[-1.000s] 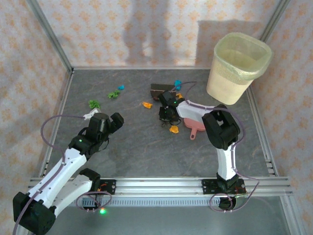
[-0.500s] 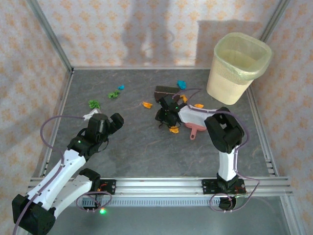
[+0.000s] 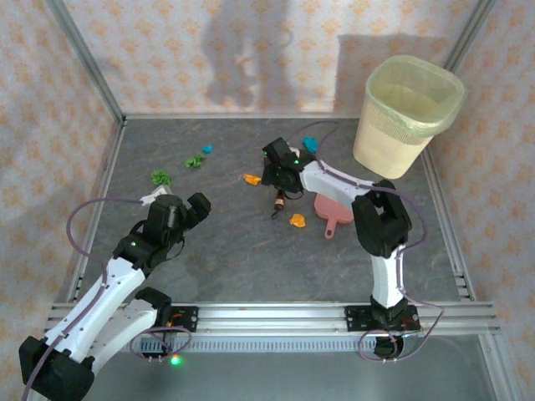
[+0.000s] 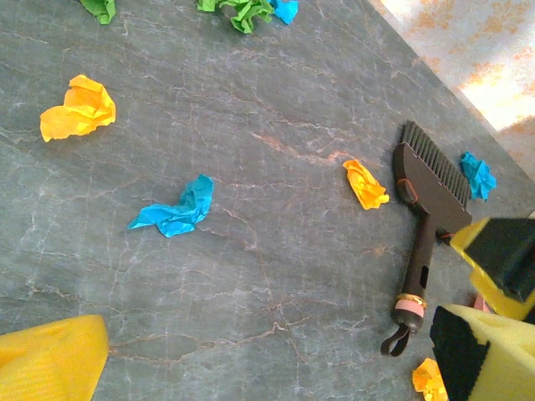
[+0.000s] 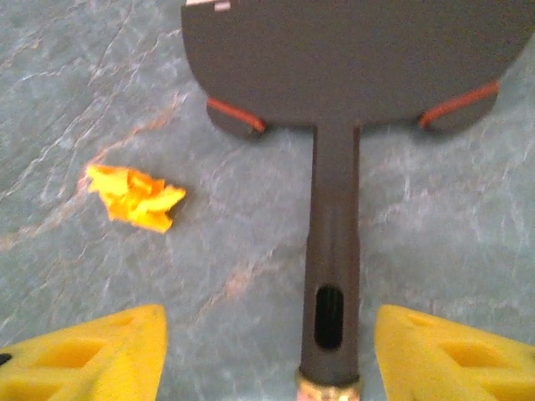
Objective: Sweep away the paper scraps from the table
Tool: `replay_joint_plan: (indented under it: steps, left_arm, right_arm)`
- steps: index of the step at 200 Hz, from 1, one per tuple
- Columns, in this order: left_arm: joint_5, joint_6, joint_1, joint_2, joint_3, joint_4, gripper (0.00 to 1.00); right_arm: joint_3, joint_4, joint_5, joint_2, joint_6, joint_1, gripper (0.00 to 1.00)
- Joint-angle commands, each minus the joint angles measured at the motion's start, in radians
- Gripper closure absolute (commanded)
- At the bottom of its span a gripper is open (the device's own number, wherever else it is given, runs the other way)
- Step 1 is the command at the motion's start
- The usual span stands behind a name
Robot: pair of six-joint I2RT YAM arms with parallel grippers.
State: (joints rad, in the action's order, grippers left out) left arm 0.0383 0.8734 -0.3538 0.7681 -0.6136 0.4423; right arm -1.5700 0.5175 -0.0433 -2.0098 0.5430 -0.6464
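6 scraps (image 3: 297, 220) lie loose on the table (image 3: 242, 259) in the top view. Furthest left is a green scrap (image 3: 160, 177). My left claw (image 3: 194, 209) hovers just in front of it and a little to the right. The left wrist view shows its fingers (image 4: 50, 363) spread wide with nothing between them. On the table below it are an orange scrap (image 4: 79, 109) and a teal scrap (image 4: 175, 213), near each other but apart. Behind that claw, a 2nd green scrap (image 3: 195, 160) sits just beside a 2nd teal scrap (image 3: 206, 149).

Toward the middle, a 2nd orange scrap (image 3: 251, 178) lies just left of my right claw (image 3: 278, 177). That claw is over the brush (image 3: 277, 205), whose handle pokes out toward my bases. In the right wrist view its fingers (image 5: 92, 355) stand wide apart on either side of the handle, clear of it and gripping nothing. The left wrist view shows the brush lying on the table.

A 3rd orange scrap (image 3: 297, 220) lies just right of the handle's end, beside the pink dustpan (image 3: 332, 209). A 3rd teal scrap (image 3: 310, 144) sits behind my right claw. Far right, the bin (image 3: 410, 113) stands in the back corner.
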Motion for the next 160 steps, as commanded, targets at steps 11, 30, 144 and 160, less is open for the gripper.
replay_joint_plan:
  steps: [11, 30, 144, 160]
  left_arm:
    - [0.005, -0.006, -0.007, -0.013, 0.012, 0.013, 0.00]
    - [-0.004, -0.013, -0.007, -0.022, 0.021, -0.006, 0.00]
    - [-0.059, -0.034, -0.008, -0.006, 0.029, -0.053, 0.00]
    - [-0.063, -0.037, -0.010, -0.002, 0.022, -0.047, 0.00]
  right_arm:
    - [-0.154, 0.178, 0.102, -0.126, -0.072, 0.031, 0.38]
    - [-0.235, 0.220, 0.112, -0.182, -0.088, 0.037, 0.42]
    - [-0.346, 0.262, 0.099, -0.322, -0.115, 0.029, 0.59]
    - [-0.365, 0.271, 0.097, -0.335, -0.120, 0.030, 0.66]
